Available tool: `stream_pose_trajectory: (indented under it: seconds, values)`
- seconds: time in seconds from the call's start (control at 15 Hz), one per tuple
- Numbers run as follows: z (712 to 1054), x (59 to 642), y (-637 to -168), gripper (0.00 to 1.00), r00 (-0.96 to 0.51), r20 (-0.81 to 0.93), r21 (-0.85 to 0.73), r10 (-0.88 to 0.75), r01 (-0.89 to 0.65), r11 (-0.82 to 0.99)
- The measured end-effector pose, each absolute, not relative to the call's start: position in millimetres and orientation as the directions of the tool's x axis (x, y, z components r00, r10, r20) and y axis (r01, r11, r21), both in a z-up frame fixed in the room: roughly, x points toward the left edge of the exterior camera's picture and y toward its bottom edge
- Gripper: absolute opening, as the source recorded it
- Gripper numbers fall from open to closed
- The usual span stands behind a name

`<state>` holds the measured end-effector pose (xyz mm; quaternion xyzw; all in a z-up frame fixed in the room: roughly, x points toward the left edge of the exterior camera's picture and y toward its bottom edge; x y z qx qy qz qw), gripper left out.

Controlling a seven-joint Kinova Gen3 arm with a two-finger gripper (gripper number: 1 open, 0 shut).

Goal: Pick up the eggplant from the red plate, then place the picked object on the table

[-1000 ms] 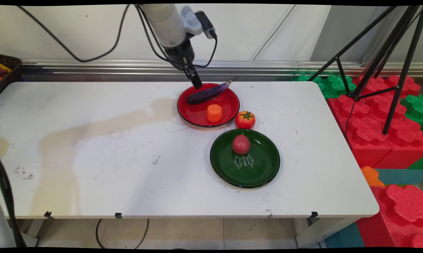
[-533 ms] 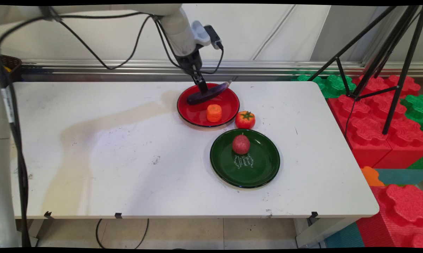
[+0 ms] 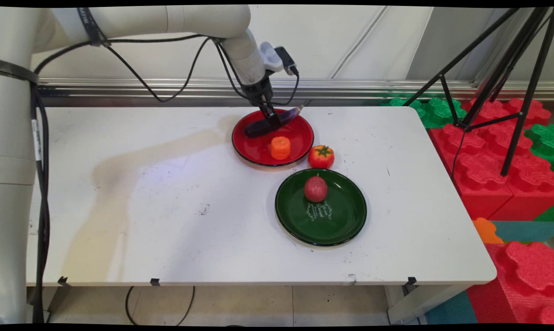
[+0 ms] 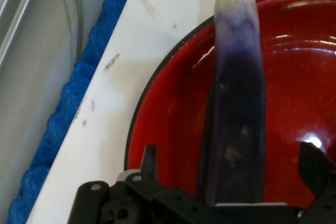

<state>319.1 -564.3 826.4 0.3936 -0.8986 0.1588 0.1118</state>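
Two fingers of the tool (image 4: 231,182) stand spread either side of the eggplant (image 4: 239,103), whose long axis runs straight ahead between them. It lies in the red plate (image 3: 299,138) with an orange piece (image 3: 280,147); rightward, a tomato (image 3: 321,156) sits on the surface (image 3: 166,207), and a green plate (image 3: 341,220) holds a red fruit (image 3: 315,189).

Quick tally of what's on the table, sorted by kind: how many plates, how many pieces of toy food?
Plates: 2, the red plate and the green plate.
Toy food: 4, the eggplant and carrot piece on the red plate, the tomato on the table, the red fruit on the green plate.
Total: 6.
The end effector straddles the eggplant, fingers apart.
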Motion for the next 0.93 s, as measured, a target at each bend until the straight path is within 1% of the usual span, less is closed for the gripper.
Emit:
stream_pose_trajectory:
  seconds: [0.27, 0.33, 0.67, 0.93]
  values:
    - [814, 317, -570, 1.0, -0.66, 0.338, -0.184, -0.671, -0.746, 0.64]
    - [810, 317, -571, 0.0, -0.658, 0.343, -0.181, -0.671, -0.747, 0.64]
    - [805, 315, -573, 0.0, -0.655, 0.362, -0.178, -0.663, -0.747, 0.641]
    - [812, 313, -570, 0.0, -0.652, 0.38, -0.187, -0.656, -0.748, 0.636]
